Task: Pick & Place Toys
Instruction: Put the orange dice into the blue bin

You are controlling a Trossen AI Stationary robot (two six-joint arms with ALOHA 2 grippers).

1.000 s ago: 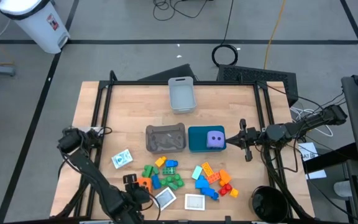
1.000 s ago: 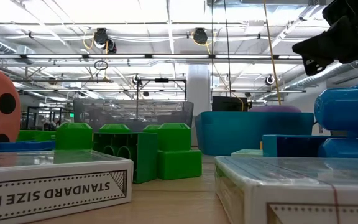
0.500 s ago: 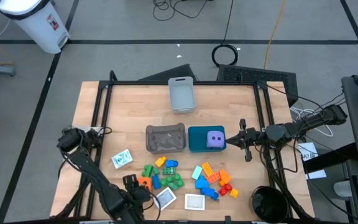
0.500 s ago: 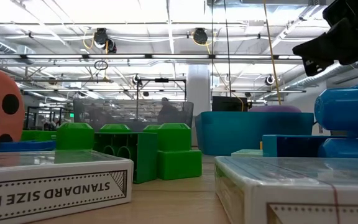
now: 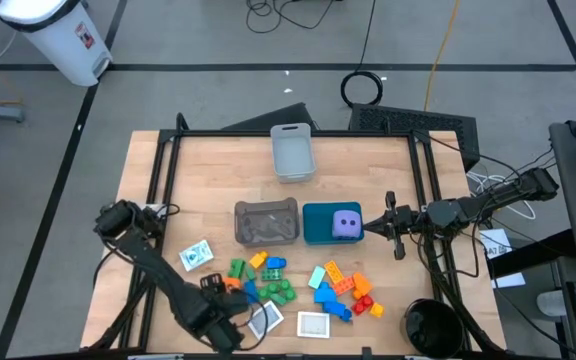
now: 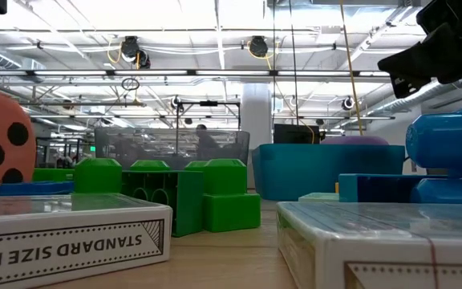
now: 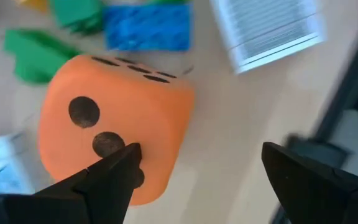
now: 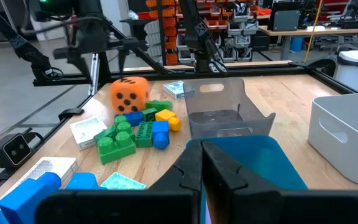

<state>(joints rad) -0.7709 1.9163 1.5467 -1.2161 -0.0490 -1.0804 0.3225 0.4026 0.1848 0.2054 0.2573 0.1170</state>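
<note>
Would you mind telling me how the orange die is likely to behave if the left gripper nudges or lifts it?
The orange die has rounded edges, so a nudge may tumble it. It looks matte and foam-like, probably light and grippable. It is not centred in the open left gripper, lying partly behind one finger.

**Toys and bins spread across a wooden worktable**

A light wooden table with a black frame fills the middle of the overhead frame. A pale grey bin sits near its upper edge. At centre, a grey bin stands just beside a teal bin. Below them lie two clusters of bricks: green, blue and yellow pieces at lower centre-left, and blue, orange, red and yellow pieces at lower centre-right. An orange die rests on the wood beside the left cluster. Square cards lie near the lower edge, another card at left.
</note>
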